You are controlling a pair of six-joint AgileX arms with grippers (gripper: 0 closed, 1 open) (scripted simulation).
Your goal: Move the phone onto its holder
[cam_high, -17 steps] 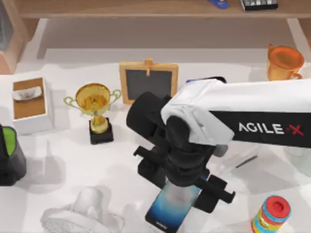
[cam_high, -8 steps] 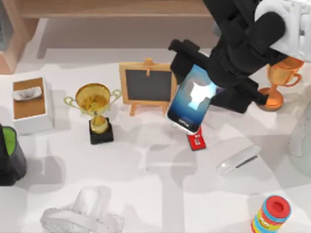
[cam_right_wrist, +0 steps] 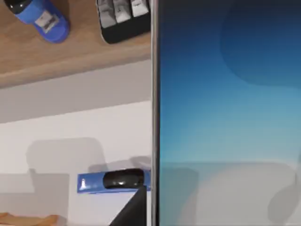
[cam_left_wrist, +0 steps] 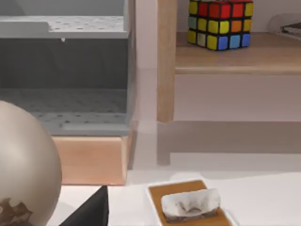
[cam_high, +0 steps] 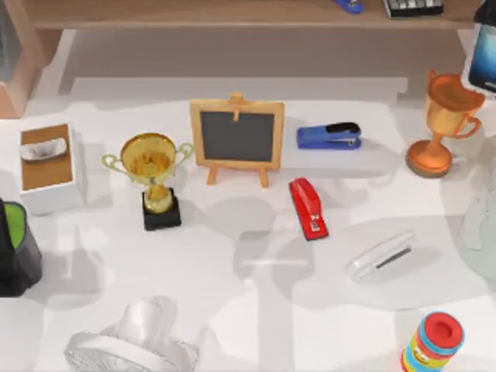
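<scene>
The phone (cam_high: 484,54), silver-white with a glowing blue screen, hangs in the air at the far right edge of the top view, beside the bronze trophy (cam_high: 442,124). In the right wrist view its screen (cam_right_wrist: 225,108) stands very close, held by my right gripper, and one dark finger (cam_right_wrist: 135,212) shows at its edge. A pale grey wedge with a dark slot, which looks like a stapler (cam_high: 381,256), lies on the table at the right, well in front of the phone. My left arm is parked off the left side.
A red stapler (cam_high: 308,207), a blue stapler (cam_high: 329,136), a small chalkboard (cam_high: 236,138) and a gold trophy (cam_high: 151,174) stand mid-table. A tissue box (cam_high: 46,167) and a black bin (cam_high: 15,252) sit at the left. A striped can (cam_high: 432,341) is at the front right.
My right arm has carried the phone up from the table's front middle toward the back right. The arm has left the top view, uncovering the staplers and the bronze trophy.
</scene>
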